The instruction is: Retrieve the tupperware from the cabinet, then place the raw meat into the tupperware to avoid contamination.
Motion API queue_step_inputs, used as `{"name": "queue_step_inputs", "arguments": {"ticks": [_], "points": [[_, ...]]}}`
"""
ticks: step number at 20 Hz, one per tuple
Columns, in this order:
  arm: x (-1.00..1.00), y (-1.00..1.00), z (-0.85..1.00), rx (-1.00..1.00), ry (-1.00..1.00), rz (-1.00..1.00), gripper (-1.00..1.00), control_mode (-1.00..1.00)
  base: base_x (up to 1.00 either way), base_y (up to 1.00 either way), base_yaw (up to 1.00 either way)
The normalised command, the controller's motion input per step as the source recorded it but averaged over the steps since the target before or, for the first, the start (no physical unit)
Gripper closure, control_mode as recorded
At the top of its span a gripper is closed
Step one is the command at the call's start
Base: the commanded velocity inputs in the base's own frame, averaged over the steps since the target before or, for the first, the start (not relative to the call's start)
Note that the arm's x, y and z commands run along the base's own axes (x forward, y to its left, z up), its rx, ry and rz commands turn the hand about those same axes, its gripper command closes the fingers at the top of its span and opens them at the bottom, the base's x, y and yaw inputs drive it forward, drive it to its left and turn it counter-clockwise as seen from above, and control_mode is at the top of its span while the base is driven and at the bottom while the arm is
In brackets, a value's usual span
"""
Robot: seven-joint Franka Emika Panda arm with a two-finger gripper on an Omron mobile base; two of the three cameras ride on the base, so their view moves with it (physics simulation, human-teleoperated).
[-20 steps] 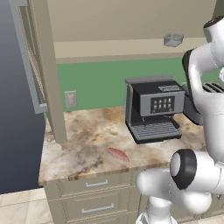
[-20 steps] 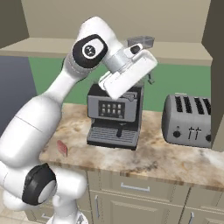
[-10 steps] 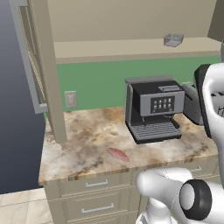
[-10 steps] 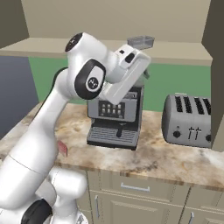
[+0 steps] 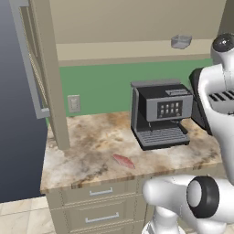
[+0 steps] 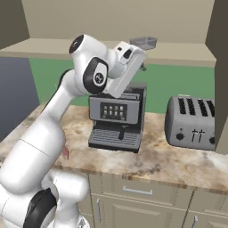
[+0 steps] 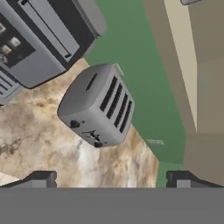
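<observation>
Raw meat (image 5: 123,160) flat on counter (image 5: 87,155), long axis diagonal, end effector (image 7: 107,178) spread open, empty.

The tupperware (image 5: 181,41) sits on the open cabinet (image 5: 137,50) shelf with free shelf at its 9 o'clock. Directly at its 6 o'clock the coffee machine (image 5: 160,114) stands in the way. Bare counter (image 5: 87,151) surrounds the raw meat (image 5: 123,160), and the toaster (image 6: 192,123) stands at 3 o'clock of the machine.

Glossy white arm (image 6: 49,133), dark joints
</observation>
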Motion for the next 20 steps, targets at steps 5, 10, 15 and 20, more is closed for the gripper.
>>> {"name": "queue_step_inputs", "arguments": {"ticks": [5,10,15,20], "points": [[0.41,0.33,0.39,0.0,-0.02,-0.03,-1.0,-1.0,0.0,0.0,0.0],[0.68,0.36,0.15,0.0,-0.11,0.0,-1.0,-1.0,0.0,0.0,0.0],[0.65,0.3,0.23,0.0,-0.08,0.0,-1.0,-1.0,0.0,0.0,0.0],[0.59,0.17,0.29,0.0,-0.07,0.01,-1.0,-1.0,0.0,0.0,0.0]]}}
